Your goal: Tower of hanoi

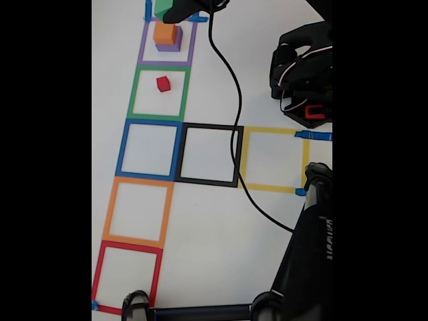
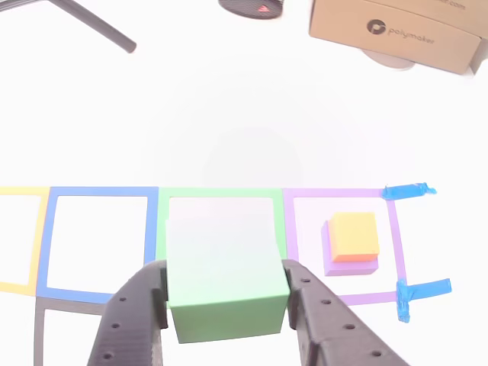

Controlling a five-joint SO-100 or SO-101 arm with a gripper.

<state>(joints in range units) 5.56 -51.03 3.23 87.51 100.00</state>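
Note:
My gripper (image 2: 225,278) is shut on the green cube (image 2: 221,259), holding it by its two sides above the green tape square (image 2: 162,229). In the fixed view the gripper (image 1: 168,12) and the green cube (image 1: 162,6) are at the top edge, just beyond the purple square. The orange cube (image 1: 165,33) sits on top of the purple cube (image 1: 169,47) inside the purple tape square (image 1: 142,53); the other view shows the orange cube (image 2: 354,236) on the purple cube (image 2: 329,259) to the right of my fingers. The red cube (image 1: 163,83) lies alone in the green square.
A black cable (image 1: 231,100) runs down the table across the black square (image 1: 208,155). The arm's base (image 1: 304,73) stands at the right and a dark stand (image 1: 307,254) at the lower right. Blue, orange, red and yellow squares hold nothing. A cardboard box (image 2: 396,30) lies beyond.

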